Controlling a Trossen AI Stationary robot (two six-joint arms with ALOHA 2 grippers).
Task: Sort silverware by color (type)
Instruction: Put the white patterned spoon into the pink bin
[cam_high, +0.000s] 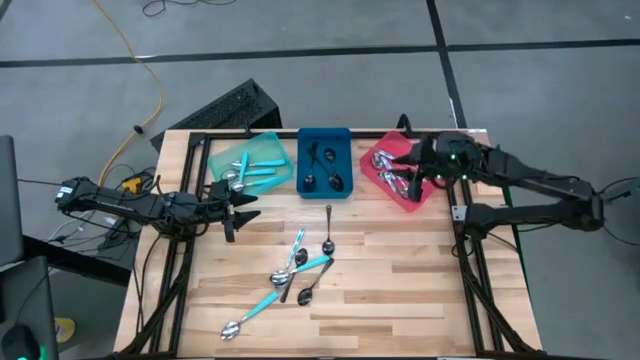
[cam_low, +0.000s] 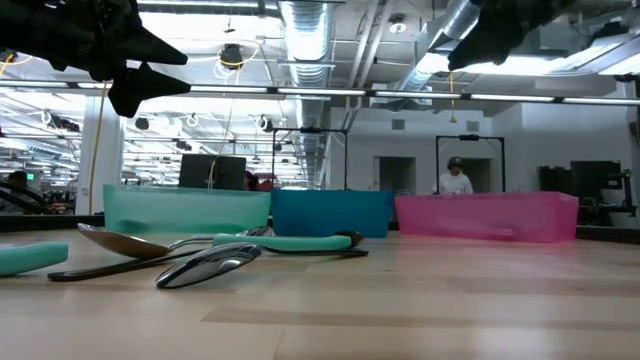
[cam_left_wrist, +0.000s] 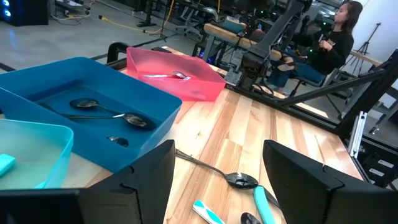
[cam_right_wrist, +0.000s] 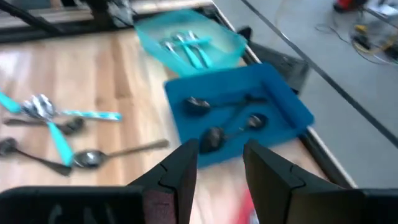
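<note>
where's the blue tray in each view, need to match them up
High view: blue tray at the table's far edge, middle of three trays.
Low view: centre, far across the table.
Left wrist view: at left, black spoons inside.
Right wrist view: centre, just past the fingers.
Shared landmark: the teal tray beside it.

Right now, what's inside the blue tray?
The blue tray holds black spoons; the right wrist view shows three. Nothing else shows in it, though its near wall hides part of the floor in the left wrist view.
</note>
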